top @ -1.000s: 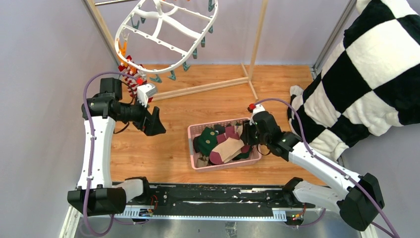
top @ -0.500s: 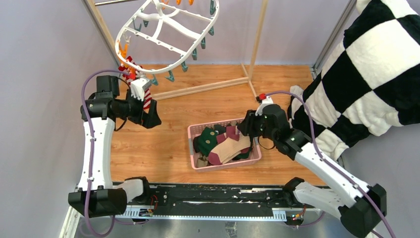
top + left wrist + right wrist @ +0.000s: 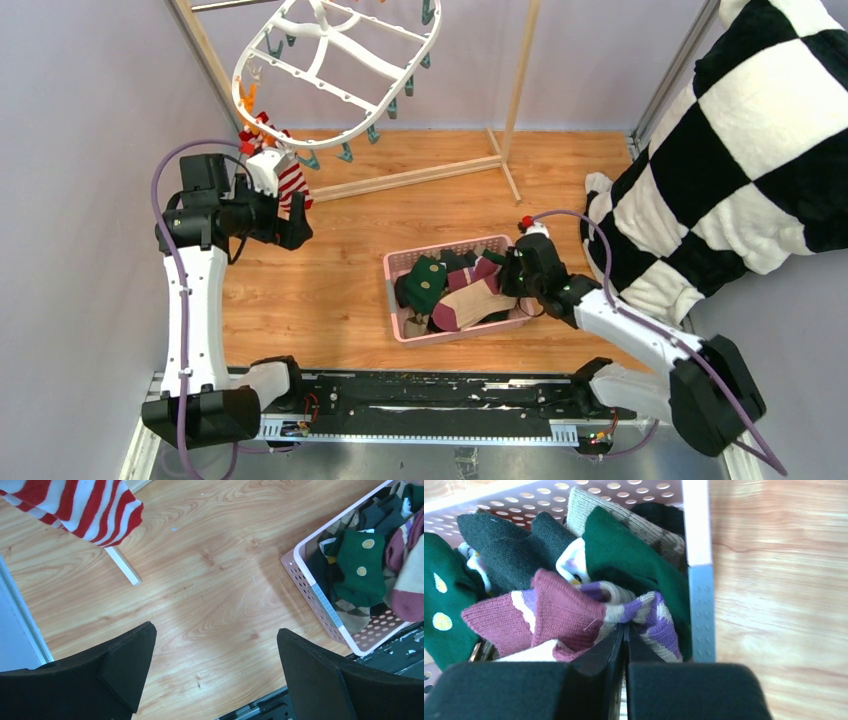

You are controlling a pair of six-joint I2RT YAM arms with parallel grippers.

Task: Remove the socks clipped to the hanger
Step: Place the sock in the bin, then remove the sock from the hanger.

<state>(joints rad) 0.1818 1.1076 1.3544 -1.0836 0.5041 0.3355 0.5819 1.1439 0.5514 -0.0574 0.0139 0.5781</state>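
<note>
Overhead view of a wooden table (image 3: 330, 290) with two robot arms; a large white plastic oval hanger (image 3: 335, 75) with cross bars hangs tilted from a pale wooden rack frame (image 3: 520, 70) at the far edge. One long red-and-white striped sock (image 3: 287, 180) dangles from the hanger's lower left rim, seemingly the only sock left clipped there; the other clips in view hang bare.

The left gripper (image 3: 292, 222) is raised just beside this sock with its jaws spread wide and empty, probably lined up to take it; in its wrist view the striped toe (image 3: 75, 505) sits above and left of the gap, not yet between the fingers (image 3: 127, 662).

The removed socks lie heaped in a pink slotted plastic basket (image 3: 395, 265) at mid-table, a dark green dotted sock (image 3: 360, 565) among them. The right gripper (image 3: 625, 640) is lowered into the basket's right end, jaws pressed together, tips against a maroon-and-purple knitted sock (image 3: 569, 615); no cloth shows between them, so it likely grips nothing.
</note>
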